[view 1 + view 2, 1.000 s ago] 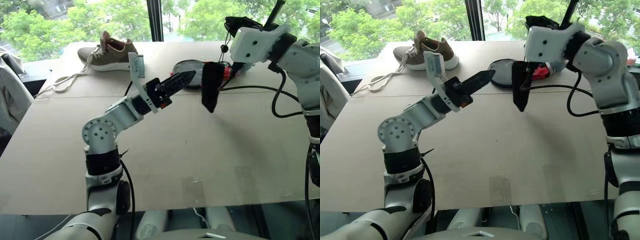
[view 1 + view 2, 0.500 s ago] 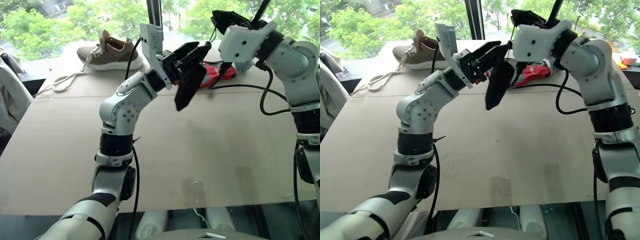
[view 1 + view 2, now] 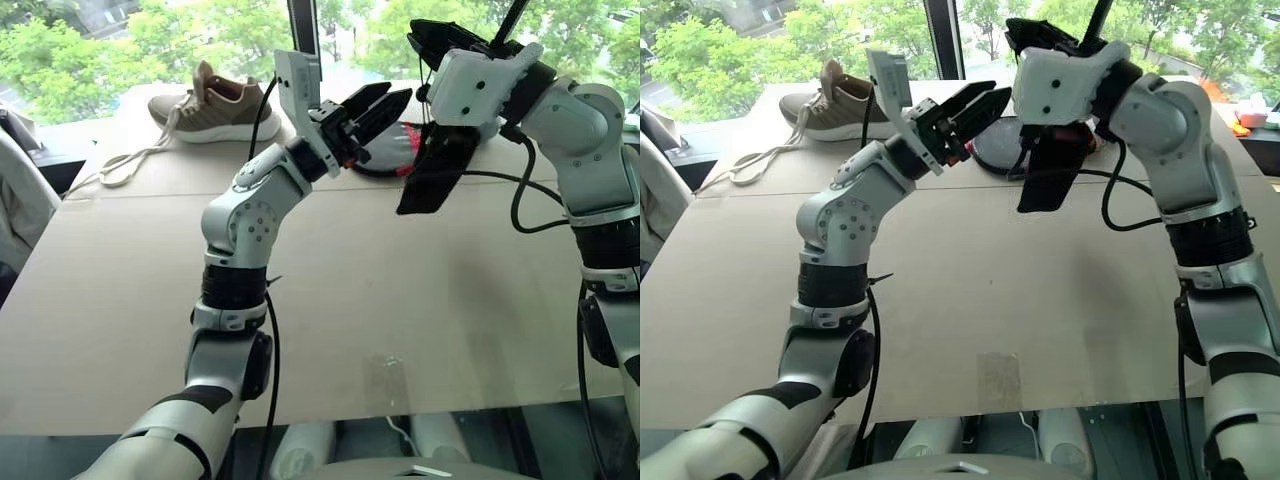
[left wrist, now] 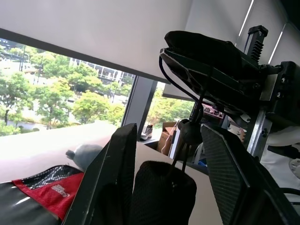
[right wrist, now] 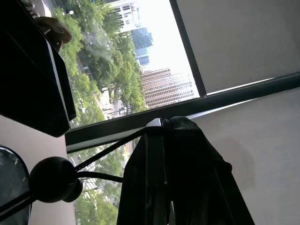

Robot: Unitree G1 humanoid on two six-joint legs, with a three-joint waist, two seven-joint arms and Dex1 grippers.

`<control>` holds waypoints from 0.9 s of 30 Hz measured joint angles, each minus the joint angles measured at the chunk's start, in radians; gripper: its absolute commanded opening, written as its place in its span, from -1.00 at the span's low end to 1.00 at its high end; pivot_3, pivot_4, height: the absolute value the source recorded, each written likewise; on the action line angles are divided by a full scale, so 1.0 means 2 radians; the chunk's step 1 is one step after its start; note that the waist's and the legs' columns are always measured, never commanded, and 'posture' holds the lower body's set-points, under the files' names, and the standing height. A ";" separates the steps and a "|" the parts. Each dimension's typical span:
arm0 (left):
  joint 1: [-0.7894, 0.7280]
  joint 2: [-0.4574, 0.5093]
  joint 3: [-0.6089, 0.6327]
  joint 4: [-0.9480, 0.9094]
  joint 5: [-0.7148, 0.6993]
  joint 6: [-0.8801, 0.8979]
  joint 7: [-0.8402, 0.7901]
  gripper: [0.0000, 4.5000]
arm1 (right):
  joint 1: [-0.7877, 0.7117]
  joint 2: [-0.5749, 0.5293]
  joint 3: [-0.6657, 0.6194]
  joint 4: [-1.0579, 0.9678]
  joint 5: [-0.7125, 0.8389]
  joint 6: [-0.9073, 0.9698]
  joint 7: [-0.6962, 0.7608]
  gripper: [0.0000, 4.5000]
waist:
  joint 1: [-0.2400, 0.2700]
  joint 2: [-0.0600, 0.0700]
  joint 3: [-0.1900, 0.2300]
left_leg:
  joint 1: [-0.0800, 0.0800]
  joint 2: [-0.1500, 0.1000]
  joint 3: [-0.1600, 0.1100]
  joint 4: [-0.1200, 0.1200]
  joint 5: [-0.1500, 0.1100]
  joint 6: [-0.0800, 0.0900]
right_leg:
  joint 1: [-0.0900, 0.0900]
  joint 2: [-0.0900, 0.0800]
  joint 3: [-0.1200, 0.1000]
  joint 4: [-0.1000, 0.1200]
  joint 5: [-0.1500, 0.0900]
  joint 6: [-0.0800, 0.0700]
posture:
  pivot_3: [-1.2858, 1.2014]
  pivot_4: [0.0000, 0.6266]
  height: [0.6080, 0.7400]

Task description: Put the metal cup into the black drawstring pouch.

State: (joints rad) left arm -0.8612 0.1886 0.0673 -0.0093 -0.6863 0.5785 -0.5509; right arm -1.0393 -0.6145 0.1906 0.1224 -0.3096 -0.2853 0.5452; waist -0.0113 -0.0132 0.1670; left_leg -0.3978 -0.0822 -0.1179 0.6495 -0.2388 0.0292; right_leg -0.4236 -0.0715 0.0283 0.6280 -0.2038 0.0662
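Before me a tan tabletop (image 3: 420,300) runs to a big window (image 3: 120,40) with a dark upright frame post (image 3: 944,40), green trees in daylight beyond.

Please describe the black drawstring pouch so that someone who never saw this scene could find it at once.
Look above the far half of the brown table, near the window. The black drawstring pouch hangs in the air from the right end effector, which is shut on it. Unlike the flat black-and-red case lying behind it, it is plain black and dangles.
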 measured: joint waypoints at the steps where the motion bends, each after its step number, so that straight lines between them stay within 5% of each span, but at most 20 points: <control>1: 0.000 -0.001 -0.001 0.000 0.000 0.000 -0.001 -0.02 | 0.000 0.001 0.000 -0.002 0.000 0.001 0.001 -1.00 | 0.000 0.000 0.000 | 0.000 0.000 0.000 0.000 0.000 0.000 | 0.000 0.000 0.000 0.000 0.000 0.000 | 0.03 -0.52 0.94; 11: -0.017 -0.020 -0.010 0.017 0.016 -0.007 -0.012 -0.02 | 0.005 0.001 -0.001 -0.025 0.004 0.021 0.008 -1.00 | 0.000 0.000 0.000 | 0.000 0.000 0.000 0.000 0.000 0.000 | 0.000 0.000 0.000 0.000 0.000 0.000 | 0.03 -0.52 0.94; 17: -0.020 -0.026 -0.004 0.020 0.017 -0.013 -0.012 -0.91 | 0.006 0.006 -0.001 -0.027 0.008 0.022 0.010 -1.00 | 0.000 0.000 0.000 | 0.000 0.000 0.000 0.000 0.000 0.000 | 0.000 0.000 0.000 0.000 0.000 0.000 | 0.03 -0.52 0.94; 27: -0.015 -0.027 -0.001 0.019 0.018 -0.012 -0.010 -0.91 | 0.006 0.010 -0.001 -0.026 0.011 0.022 0.018 -1.00 | -0.001 0.000 0.000 | 0.000 0.000 0.000 0.000 0.000 0.000 | 0.000 0.000 0.000 0.001 0.000 0.000 | 0.03 -0.52 0.94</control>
State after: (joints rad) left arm -0.8907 0.1355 0.0655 0.0296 -0.6494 0.5546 -0.5712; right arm -1.0267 -0.5952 0.1884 0.0695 -0.2884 -0.2413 0.5803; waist -0.0123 -0.0131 0.1670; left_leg -0.3977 -0.0823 -0.1179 0.6503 -0.2387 0.0292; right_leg -0.4237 -0.0715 0.0283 0.6292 -0.2038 0.0662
